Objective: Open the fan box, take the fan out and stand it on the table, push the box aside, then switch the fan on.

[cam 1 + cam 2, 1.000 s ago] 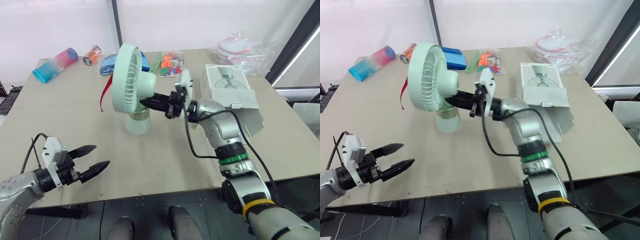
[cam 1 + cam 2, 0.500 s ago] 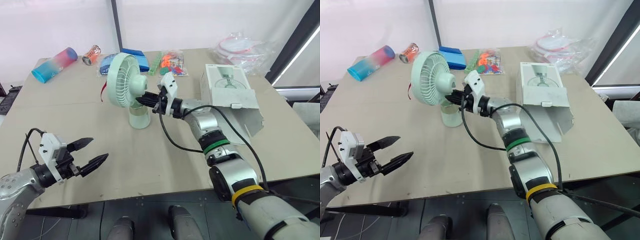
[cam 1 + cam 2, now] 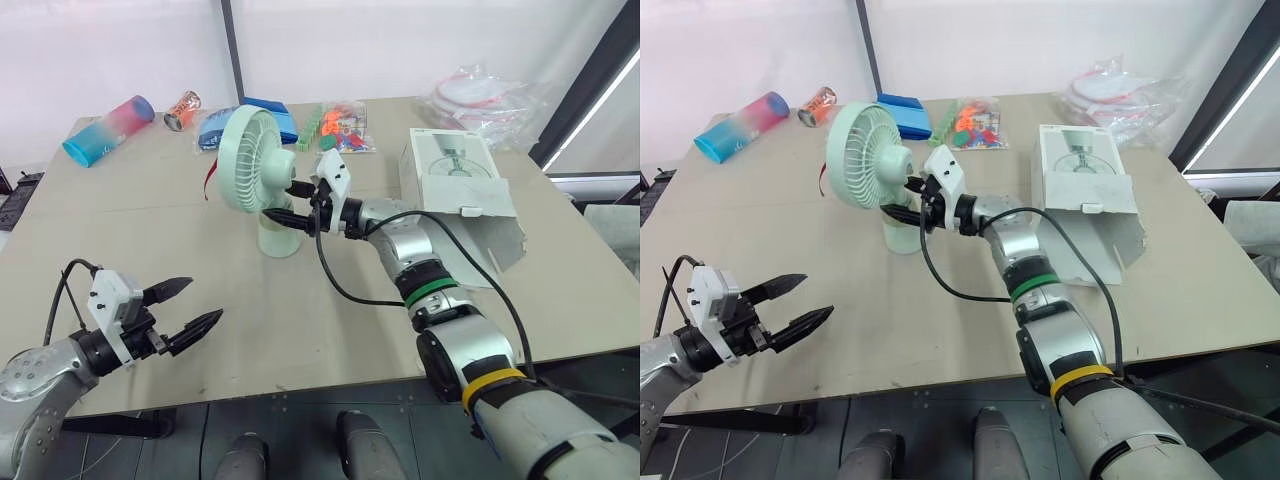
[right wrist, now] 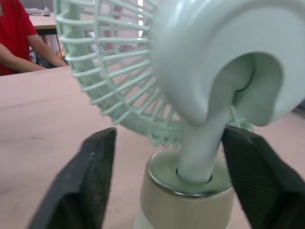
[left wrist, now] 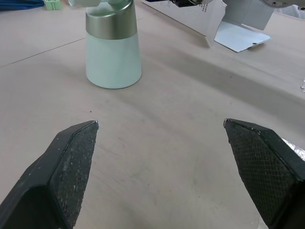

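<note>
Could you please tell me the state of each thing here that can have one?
Fan: upright on the table.
Box: open, flap folded out.
Left gripper: open, empty.
Right gripper: open, straddling the fan's neck.
Tumbler: lying on its side.
Can: lying on its side.

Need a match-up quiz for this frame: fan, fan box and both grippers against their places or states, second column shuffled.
1. fan
2. fan box
3. left gripper
4. right gripper

A. open, holding nothing, near the front edge of the table
B. standing upright on the table
C. jaws open, one on either side of the fan's neck
D. flap open, lying on the robot's right side of the table

Pairs: 1-B, 2-D, 3-A, 4-C
</note>
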